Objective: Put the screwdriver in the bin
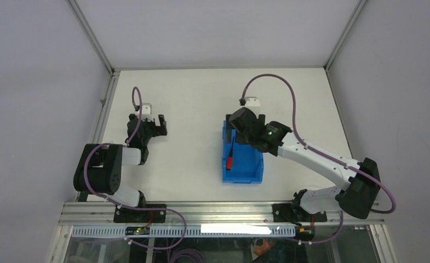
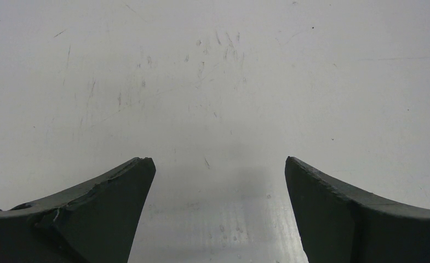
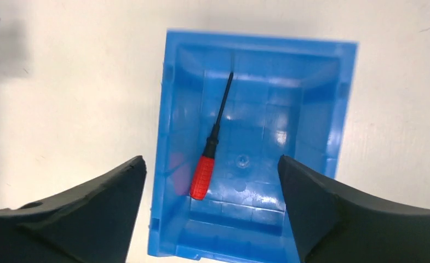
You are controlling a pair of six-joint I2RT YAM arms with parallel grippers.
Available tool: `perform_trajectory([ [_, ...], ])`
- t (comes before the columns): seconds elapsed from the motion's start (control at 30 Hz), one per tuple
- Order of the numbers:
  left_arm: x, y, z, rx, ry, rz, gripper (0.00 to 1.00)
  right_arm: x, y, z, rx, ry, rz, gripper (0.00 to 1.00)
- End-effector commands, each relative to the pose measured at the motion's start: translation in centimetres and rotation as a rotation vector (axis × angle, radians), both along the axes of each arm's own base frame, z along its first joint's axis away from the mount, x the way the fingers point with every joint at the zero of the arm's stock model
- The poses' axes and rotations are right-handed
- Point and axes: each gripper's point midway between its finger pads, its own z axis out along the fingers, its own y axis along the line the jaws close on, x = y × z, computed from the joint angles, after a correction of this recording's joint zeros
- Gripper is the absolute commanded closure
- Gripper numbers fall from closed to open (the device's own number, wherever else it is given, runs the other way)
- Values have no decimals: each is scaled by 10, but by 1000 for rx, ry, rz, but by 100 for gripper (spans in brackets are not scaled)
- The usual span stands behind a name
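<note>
1. Screwdriver (image 3: 211, 143) is seen inside the bin (image 3: 346, 109), at the left of its floor in the right wrist view, with the red handle toward the lower edge of the frame and the black shaft pointed to the upper edge.
2. The right hand (image 3: 211, 160) is held above the bin with its jaws set wide and nothing gripped between them.
3. The left hand (image 2: 218, 159) is likewise spread wide and empty, over bare table (image 1: 190, 109) at the left of the top view, well apart from the bin.
4. Whether the tool is fully settled cannot be told. Any roll is judged likely to be stopped by the upright walls.
5. The main risk is judged to lie in the retreat. A low or sideways pull could catch a finger on the rim, so that the light bin is dragged or tipped.
6. A downward move could press the fingers onto the tool.
7. No brand, label or readable writing is found on the bin, the tool or the arms.
</note>
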Motion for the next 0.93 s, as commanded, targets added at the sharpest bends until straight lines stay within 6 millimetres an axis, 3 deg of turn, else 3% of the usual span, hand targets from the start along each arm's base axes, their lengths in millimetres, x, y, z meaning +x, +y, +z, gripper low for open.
perform_trajectory([
  [0.0, 5, -5, 16, -21, -53, -11, 1, 21, -37, 50, -61, -119, -42, 1],
  [0.1, 5, -5, 16, -21, -52, -11, 1, 39, -74, 60, -103, -126, -117, 1],
  [0.27, 5, -5, 16, -21, -52, -10, 1, 59, -149, 56, -163, -74, -300, 1],
  [0.43, 5, -5, 16, -20, -52, -11, 1, 60, -215, 46, -213, -11, -459, 1],
  [0.67, 5, -5, 16, -21, -52, -10, 1, 56, -247, 42, -181, 18, -533, 1],
  [0.9, 5, -5, 16, -21, -52, -11, 1, 56, -246, 38, -173, 32, -531, 1],
])
